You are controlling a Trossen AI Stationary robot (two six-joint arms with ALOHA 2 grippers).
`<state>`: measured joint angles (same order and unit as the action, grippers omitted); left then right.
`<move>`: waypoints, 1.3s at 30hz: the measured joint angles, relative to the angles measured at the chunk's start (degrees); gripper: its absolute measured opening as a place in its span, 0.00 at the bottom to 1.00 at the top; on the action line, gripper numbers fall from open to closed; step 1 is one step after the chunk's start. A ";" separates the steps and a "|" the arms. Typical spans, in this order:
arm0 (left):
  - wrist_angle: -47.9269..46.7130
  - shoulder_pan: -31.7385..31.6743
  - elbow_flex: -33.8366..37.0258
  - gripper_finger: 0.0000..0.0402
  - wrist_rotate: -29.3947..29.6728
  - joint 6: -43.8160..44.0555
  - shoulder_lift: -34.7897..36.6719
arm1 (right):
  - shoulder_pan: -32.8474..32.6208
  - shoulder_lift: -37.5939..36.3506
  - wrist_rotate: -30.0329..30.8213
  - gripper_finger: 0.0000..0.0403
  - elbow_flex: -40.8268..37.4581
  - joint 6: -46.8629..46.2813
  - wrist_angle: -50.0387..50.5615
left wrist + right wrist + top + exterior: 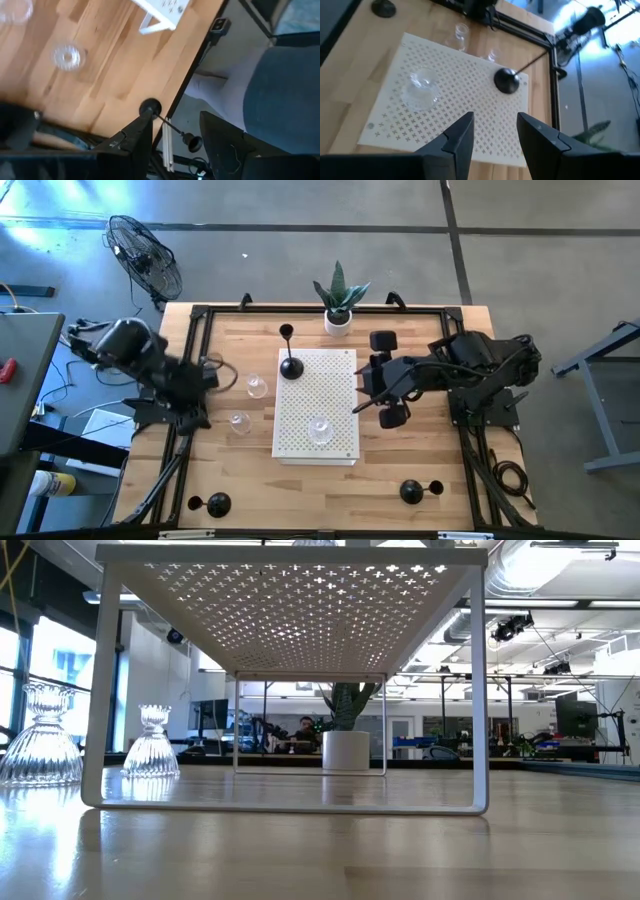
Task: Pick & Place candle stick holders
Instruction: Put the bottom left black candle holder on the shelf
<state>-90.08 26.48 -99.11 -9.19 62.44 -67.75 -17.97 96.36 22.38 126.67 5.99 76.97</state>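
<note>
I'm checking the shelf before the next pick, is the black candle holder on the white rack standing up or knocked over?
Upright: the black candle holder rests on its domed base on the white rack, with its stem rising to the small top cup.

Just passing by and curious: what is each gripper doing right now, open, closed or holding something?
Left gripper: open, holding nothing.
Right gripper: open, empty, above the white rack.

I find no legible text, label, brand, number or sign on anything in any of my views.
</note>
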 joint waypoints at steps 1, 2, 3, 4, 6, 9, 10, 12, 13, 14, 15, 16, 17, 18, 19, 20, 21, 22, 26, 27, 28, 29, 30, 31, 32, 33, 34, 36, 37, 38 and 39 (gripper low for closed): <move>0.01 2.19 0.00 0.39 1.22 2.95 -0.49 | 0.01 0.00 -0.53 0.35 0.00 0.53 -0.54; 0.11 4.27 0.00 0.39 2.28 5.75 -1.11 | 0.01 0.00 -0.90 0.35 0.00 1.30 -1.16; 0.10 6.25 0.00 0.39 3.22 8.89 -1.88 | 0.04 0.00 -1.25 0.35 0.00 1.98 -1.69; 0.04 8.22 0.00 0.39 3.87 12.05 -2.68 | 0.08 0.00 -1.53 0.35 0.00 2.50 -2.15; 0.09 11.55 0.00 0.39 4.17 17.44 -4.41 | 0.10 0.00 -1.64 0.35 -0.01 3.33 -2.54; 0.13 15.97 0.00 0.39 3.50 23.51 -7.50 | 0.36 0.00 -1.79 0.35 -0.02 4.29 -2.88; 0.13 17.36 0.00 0.39 3.12 25.37 -8.64 | 0.46 0.00 -1.99 0.35 -0.02 4.49 -3.01; 0.11 19.72 0.00 0.39 1.93 28.90 -10.64 | 0.92 0.00 -3.07 0.35 -0.02 4.70 -3.78; 0.14 20.76 0.00 0.39 1.31 30.57 -11.56 | 1.28 0.00 -4.05 0.35 -0.02 4.95 -4.15; 0.16 21.64 0.00 0.39 0.60 32.05 -12.49 | 1.56 0.00 -5.08 0.35 -0.04 5.23 -4.69; 0.25 22.49 0.00 0.39 -0.16 33.64 -13.34 | 1.82 0.00 -6.13 0.35 -0.04 5.55 -5.31; 0.42 23.15 0.00 0.39 -0.73 35.16 -14.08 | 2.06 0.00 -7.05 0.35 -0.05 5.88 -5.74; 0.58 23.76 0.00 0.39 -0.95 36.21 -14.78 | 2.31 0.05 -7.90 0.35 -0.07 6.16 -6.27; 0.61 24.30 0.00 0.39 -0.88 36.96 -15.37 | 2.50 0.29 -8.59 0.35 -0.07 6.47 -6.92; 0.61 24.75 0.00 0.39 -0.63 37.89 -15.82 | 2.67 0.39 -9.19 0.35 -0.09 6.76 -7.36; 0.61 25.10 0.00 0.39 -0.40 39.18 -16.24 | 2.72 0.44 -9.61 0.35 -0.09 7.05 -7.50; 0.62 25.39 0.00 0.39 -0.18 40.54 -16.62 | 2.72 0.70 -10.27 0.35 -0.09 7.36 -7.58; 0.77 25.46 0.00 0.39 0.08 41.88 -16.95 | 2.77 1.05 -11.00 0.35 -0.09 7.55 -7.77; 3.61 25.77 0.00 0.39 -0.07 44.93 -18.31 | 2.96 1.93 -12.81 0.35 -0.11 7.96 -7.86; 4.54 25.91 0.00 0.39 -0.52 45.31 -18.49 | 2.96 2.04 -13.16 0.35 -0.13 7.96 -7.78; 5.28 26.43 0.02 0.39 -0.67 45.47 -18.73 | 2.96 2.20 -13.77 0.35 -0.39 7.94 -7.93; 5.71 26.80 0.00 0.39 -0.81 45.71 -18.91 | 2.96 2.25 -14.20 0.35 -1.18 7.92 -8.63; 6.06 26.93 -0.01 0.39 -1.05 45.78 -19.05 | 2.96 2.21 -14.42 0.35 -2.03 7.98 -9.24; 6.31 27.06 0.00 0.39 -1.60 45.77 -19.18 | 2.96 2.14 -14.48 0.35 -2.92 7.96 -9.71; 6.30 27.40 0.00 0.39 -2.51 45.68 -19.33 | 2.96 2.15 -14.56 0.35 -3.92 7.96 -9.89; 6.04 27.92 0.00 0.39 -3.03 45.51 -19.38 | 2.96 2.16 -14.73 0.35 -5.21 7.91 -10.25; 5.91 28.61 0.00 0.39 -3.20 44.98 -19.40 | 2.96 2.16 -14.75 0.35 -6.44 7.88 -10.97; 6.03 30.04 -0.01 0.39 -3.48 44.07 -19.40 | 2.96 2.11 -14.81 0.35 -8.78 7.83 -12.25; 5.93 30.69 0.00 0.39 -3.48 44.01 -19.40 | 2.96 2.09 -15.10 0.35 -9.95 7.81 -13.22; 5.90 31.24 0.00 0.39 -3.20 44.01 -19.40 | 2.96 2.05 -15.79 0.35 -11.01 7.81 -14.47; 5.88 31.72 0.00 0.39 -2.59 43.97 -19.40 | 2.96 2.05 -17.00 0.35 -11.80 7.81 -15.71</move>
<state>-84.21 58.19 -99.11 -11.77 106.42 -87.15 -15.00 98.41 5.38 114.87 13.80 61.26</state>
